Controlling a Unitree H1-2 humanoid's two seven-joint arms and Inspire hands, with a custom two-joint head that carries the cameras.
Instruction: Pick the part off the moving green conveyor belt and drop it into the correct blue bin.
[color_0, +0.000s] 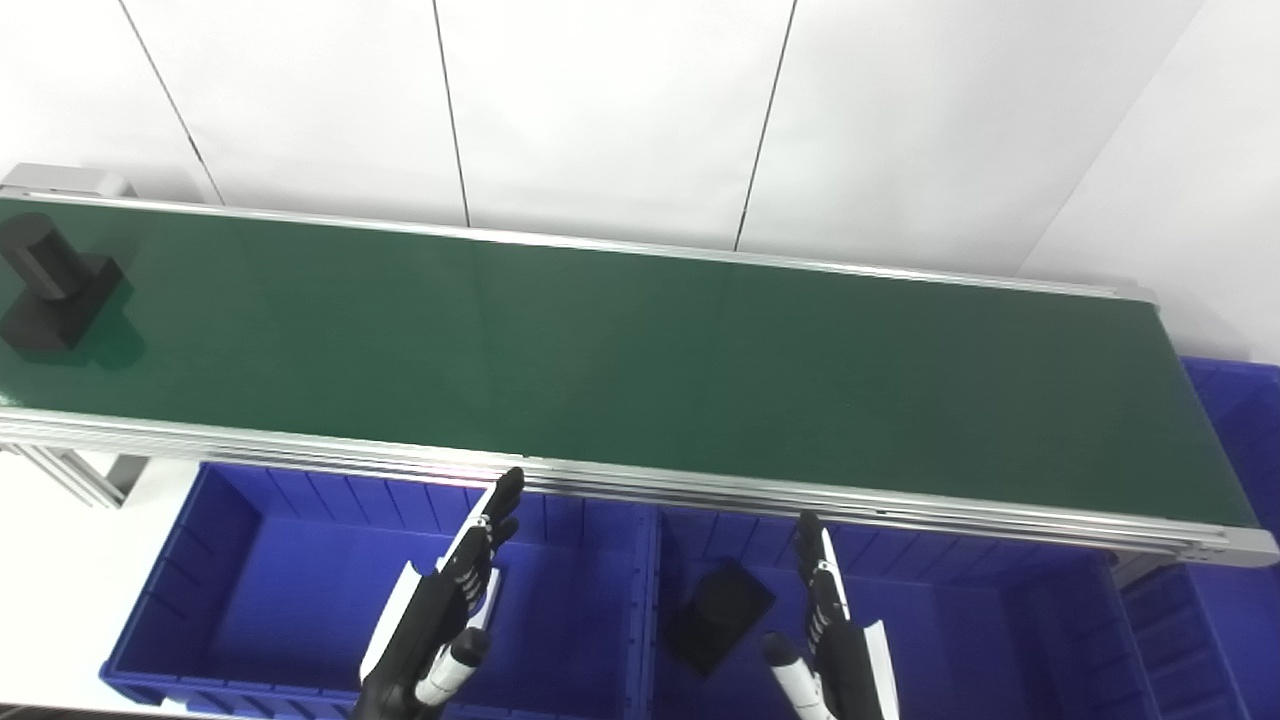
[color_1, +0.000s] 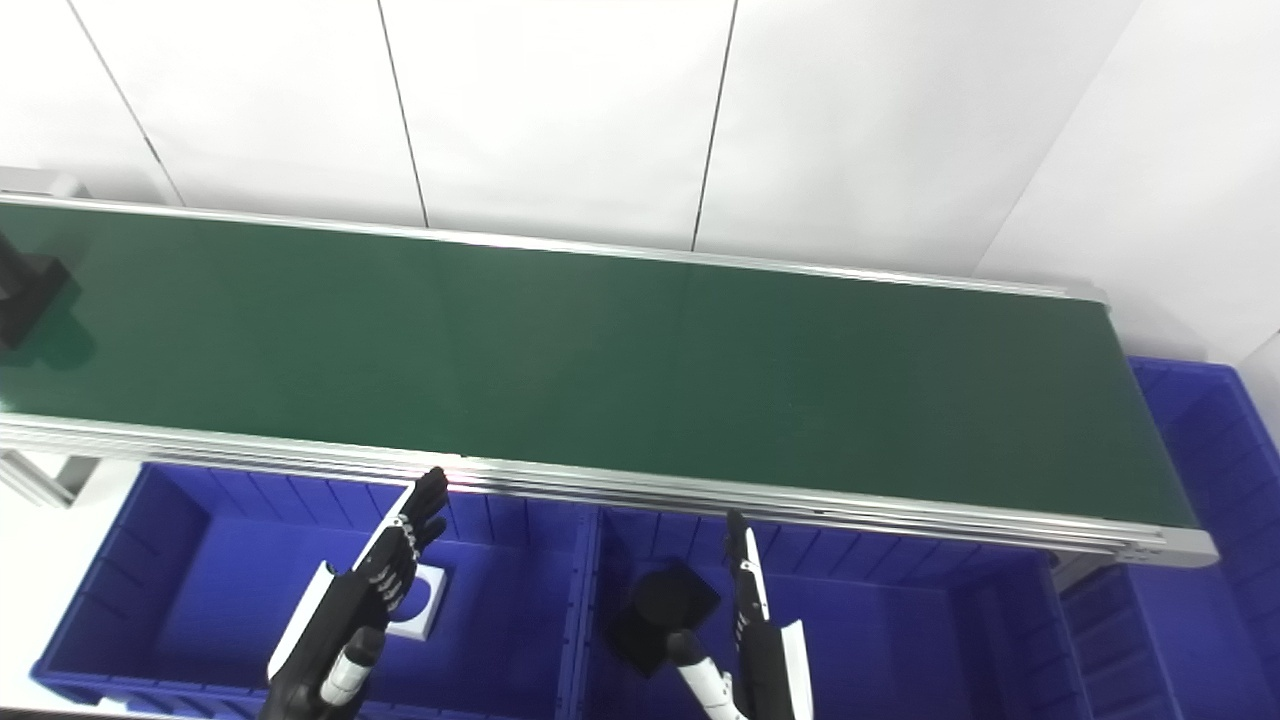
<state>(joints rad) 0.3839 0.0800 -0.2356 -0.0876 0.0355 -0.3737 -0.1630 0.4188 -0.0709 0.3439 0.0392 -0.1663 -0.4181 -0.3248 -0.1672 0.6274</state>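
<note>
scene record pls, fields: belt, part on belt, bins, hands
belt: green conveyor belt, bare apart from one part
part on belt: black part at far left end, square base with upright cylinder
left bin: blue bin holds a white part
middle bin: blue bin holds a black part
left hand: open, over left bin
right hand: open, over middle bin

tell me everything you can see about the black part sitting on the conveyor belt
The black part is matte and dark, plastic-looking: a square, blocky base with a thick round post rising from its middle, leaning toward the upper left in the picture. It rests base-down on the green conveyor belt, at the belt's far left end, casting a soft shadow to its right. Nothing else touches it; both hands are far off, over the blue bins. In the right eye view the frame edge cuts it off.
</note>
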